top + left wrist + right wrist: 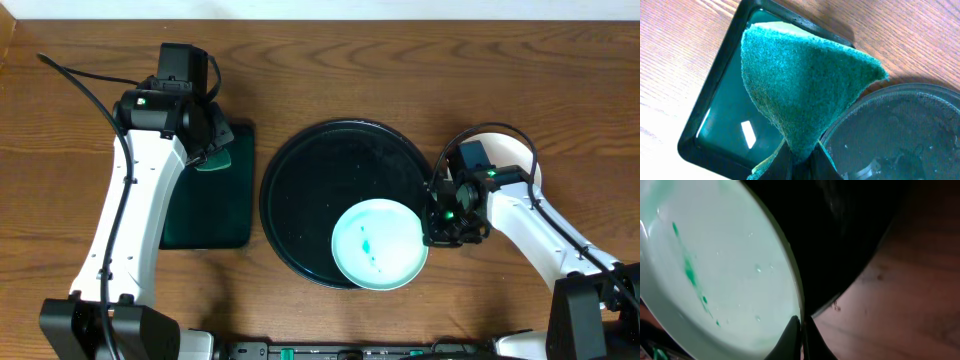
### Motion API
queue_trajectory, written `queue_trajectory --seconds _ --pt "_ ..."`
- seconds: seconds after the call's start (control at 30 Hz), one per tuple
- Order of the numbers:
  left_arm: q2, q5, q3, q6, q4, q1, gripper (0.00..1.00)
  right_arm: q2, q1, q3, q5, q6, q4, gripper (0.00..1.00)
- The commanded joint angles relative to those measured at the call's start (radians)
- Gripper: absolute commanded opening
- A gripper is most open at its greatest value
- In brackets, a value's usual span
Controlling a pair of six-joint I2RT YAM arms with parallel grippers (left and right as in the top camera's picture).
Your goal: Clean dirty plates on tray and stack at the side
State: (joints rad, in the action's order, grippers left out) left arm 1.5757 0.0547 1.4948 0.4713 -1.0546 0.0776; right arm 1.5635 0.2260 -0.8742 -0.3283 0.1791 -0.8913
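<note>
Your table [320, 60]: brown wood, pale strip [400, 8] at far edge. Plate [380, 243], green-smeared, at tray [300, 180] near-right rim; right gripper [801, 325] pinched on its edge. Left gripper [801, 159] clamps sponge [800, 80] over green tray [715, 115].

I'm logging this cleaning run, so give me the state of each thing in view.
black tray: carries one plate.
plate: dirty, teal smear, overhanging the black tray's rim.
sponge: held up over the green tray.
left end effector: shut on the sponge.
right end effector: shut on the plate's rim.
side plate: mostly hidden, cleanliness unclear.
</note>
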Motion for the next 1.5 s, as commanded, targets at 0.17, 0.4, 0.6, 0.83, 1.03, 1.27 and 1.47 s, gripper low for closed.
queue_trajectory --seconds 0.17,0.4,0.6,0.83,1.03,1.27,1.47 --pt "0.005 0.005 -0.006 0.005 -0.002 -0.003 0.07 -0.005 0.084 -0.113 0.08 0.172 0.201 0.01" --pt "0.005 0.004 -0.006 0.005 -0.003 -0.002 0.07 0.119 0.202 -0.134 0.174 0.302 0.346 0.01" --pt "0.005 0.004 -0.006 0.005 -0.003 -0.002 0.07 0.249 0.221 -0.25 0.128 0.229 0.285 0.21" --pt "0.024 -0.071 -0.006 0.006 0.012 0.013 0.07 0.416 0.21 -0.509 0.123 0.069 0.105 0.24" --pt "0.051 -0.073 -0.006 0.013 0.013 0.074 0.07 0.466 0.21 -0.514 0.089 0.06 0.024 0.16" --pt "0.084 -0.074 -0.006 0.013 0.016 0.09 0.07 0.456 0.208 -0.533 0.049 0.015 -0.002 0.21" --pt "0.085 -0.074 -0.006 0.023 0.016 0.11 0.07 0.437 0.185 -0.738 0.101 -0.135 -0.187 0.38"
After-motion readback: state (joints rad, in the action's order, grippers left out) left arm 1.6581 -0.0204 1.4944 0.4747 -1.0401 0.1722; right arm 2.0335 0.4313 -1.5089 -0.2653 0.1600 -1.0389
